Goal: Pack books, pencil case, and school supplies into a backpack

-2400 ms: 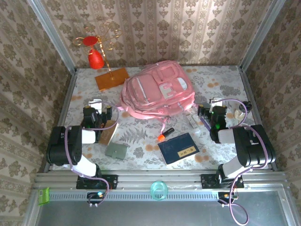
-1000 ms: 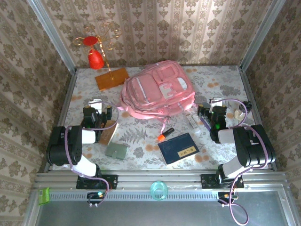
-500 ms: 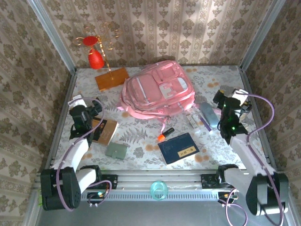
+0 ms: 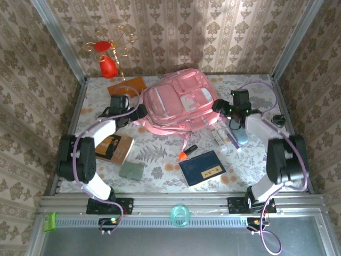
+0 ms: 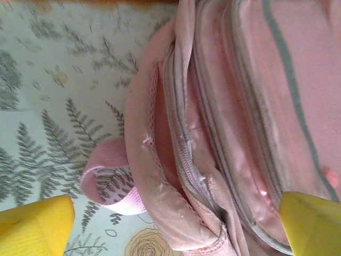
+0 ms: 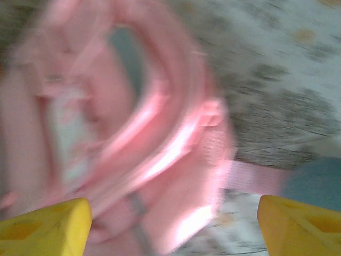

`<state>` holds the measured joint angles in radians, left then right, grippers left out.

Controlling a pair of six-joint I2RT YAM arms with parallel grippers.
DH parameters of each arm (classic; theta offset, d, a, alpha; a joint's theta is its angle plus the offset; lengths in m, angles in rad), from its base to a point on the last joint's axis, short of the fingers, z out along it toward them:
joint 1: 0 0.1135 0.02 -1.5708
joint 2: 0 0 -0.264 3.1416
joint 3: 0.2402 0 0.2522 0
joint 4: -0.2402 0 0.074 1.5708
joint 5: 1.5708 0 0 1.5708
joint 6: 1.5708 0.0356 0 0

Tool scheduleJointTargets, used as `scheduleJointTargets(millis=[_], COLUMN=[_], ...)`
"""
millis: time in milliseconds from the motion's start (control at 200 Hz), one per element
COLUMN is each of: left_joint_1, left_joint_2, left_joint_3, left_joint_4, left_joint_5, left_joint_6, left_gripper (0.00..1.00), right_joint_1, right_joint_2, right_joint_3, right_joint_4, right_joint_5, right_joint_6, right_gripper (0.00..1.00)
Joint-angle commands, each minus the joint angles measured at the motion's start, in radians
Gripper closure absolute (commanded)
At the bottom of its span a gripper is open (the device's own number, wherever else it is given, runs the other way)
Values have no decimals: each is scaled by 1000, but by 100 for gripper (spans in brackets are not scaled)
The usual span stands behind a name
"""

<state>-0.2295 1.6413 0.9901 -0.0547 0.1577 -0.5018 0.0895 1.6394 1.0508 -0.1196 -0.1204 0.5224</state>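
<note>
The pink backpack [image 4: 178,106] lies at the table's middle back. My left gripper [image 4: 139,111] is at its left edge, open; in the left wrist view the yellow fingertips [image 5: 37,224] stand wide on either side of the backpack's zipped seam [image 5: 224,106] and a strap loop [image 5: 109,181]. My right gripper [image 4: 217,106] is at the backpack's right edge, open; its view is blurred, with the backpack's corner [image 6: 133,133] between the fingertips [image 6: 301,224]. A pale blue pencil case [image 4: 239,133] lies below the right gripper. The navy book [image 4: 201,167], tan-brown book [image 4: 114,148], orange-black marker [image 4: 187,152] and clear stick [image 4: 217,137] lie on the table.
A grey-green flat square [image 4: 131,169] lies near the front left. An orange-brown board [image 4: 126,85] with a gold wire stand and red ornament [image 4: 108,66] stands at the back left. Patterned walls close three sides. A small dark item [image 4: 277,118] sits at the right edge.
Both arms have swung inward from the table's sides to the backpack, the left gripper to its left edge, the right gripper to its right edge. The loose items have not moved.
</note>
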Motion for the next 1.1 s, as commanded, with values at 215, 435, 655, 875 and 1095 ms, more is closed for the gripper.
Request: scheduleJointTargets(millis=[215, 435, 655, 875, 1095], left_joint_1=[-68, -77, -76, -76, -75], left_joint_2=[162, 190, 174, 150, 143], left_joint_3=[122, 104, 60, 46, 37], left_joint_4=[-34, 1, 6, -2, 2], left_joint_5=[129, 152, 108, 80, 76], left_joint_6=[-32, -48, -29, -20, -18], left_gripper=[18, 28, 30, 29, 29], right_joint_1=[-16, -19, -10, 15, 34], right_joint_2=[325, 230, 171, 114, 178], right_joint_3=[273, 178, 111, 69, 28], right_joint_4=[-86, -109, -159, -231, -78], right_joint_5=[-226, -166, -158, -10, -121], right_joint_6=[-27, -53, -83, -75, 24], right_gripper=[24, 10, 5, 10, 19])
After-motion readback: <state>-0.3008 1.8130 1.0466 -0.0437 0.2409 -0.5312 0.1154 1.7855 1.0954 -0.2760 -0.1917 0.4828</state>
